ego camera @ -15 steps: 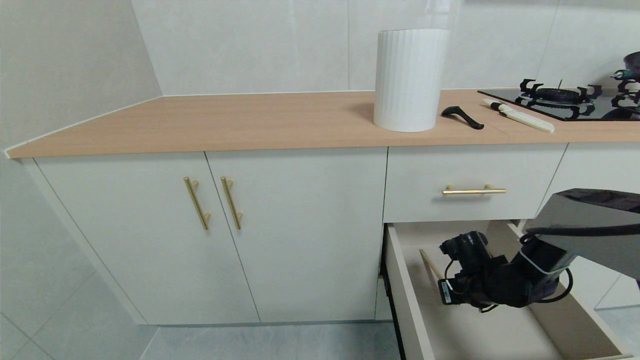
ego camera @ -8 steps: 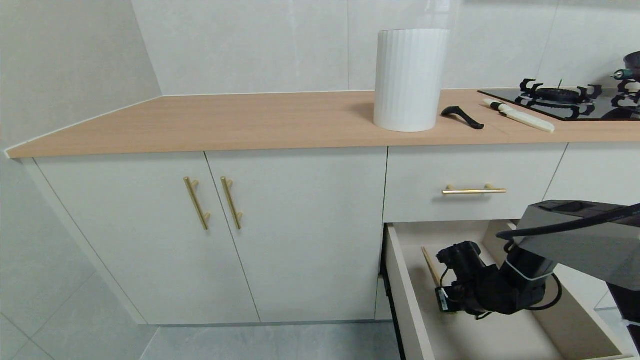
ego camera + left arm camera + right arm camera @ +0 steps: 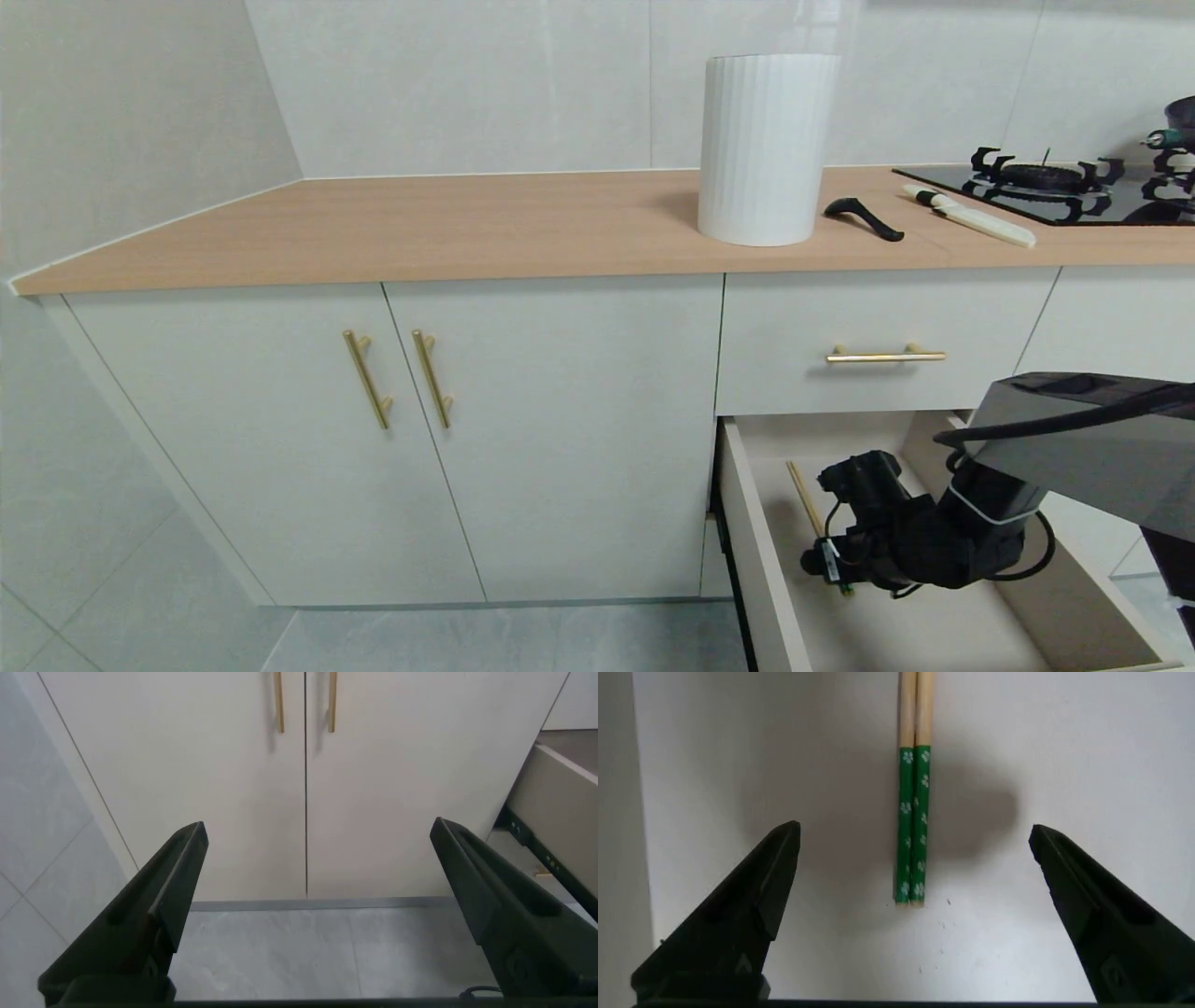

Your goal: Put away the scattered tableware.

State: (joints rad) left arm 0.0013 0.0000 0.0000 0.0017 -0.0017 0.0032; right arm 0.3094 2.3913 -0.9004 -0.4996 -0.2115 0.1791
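A pair of wooden chopsticks (image 3: pixel 911 821) with green ends lies flat on the floor of the open lower drawer (image 3: pixel 756 551). In the head view the chopsticks (image 3: pixel 805 495) lie near the drawer's left wall. My right gripper (image 3: pixel 915 838) hangs open just above their green ends, one finger on each side, touching nothing. From the head it appears as the right gripper (image 3: pixel 826 560) low inside the drawer. A black-handled utensil (image 3: pixel 864 217) and a white knife (image 3: pixel 971 217) lie on the countertop. My left gripper (image 3: pixel 318 831) is open and empty, low before the cabinet doors.
A tall white ribbed canister (image 3: pixel 761 149) stands on the wooden countertop (image 3: pixel 420 224), left of the black utensil. A gas hob (image 3: pixel 1055 187) sits at the far right. A shut drawer with a gold handle (image 3: pixel 885 355) is above the open one. Double cabinet doors (image 3: pixel 401 373) are shut.
My right arm has dropped lower into the drawer and its gripper has drawn slightly toward the drawer's front. The chopsticks, held in it before, have been released onto the drawer floor.
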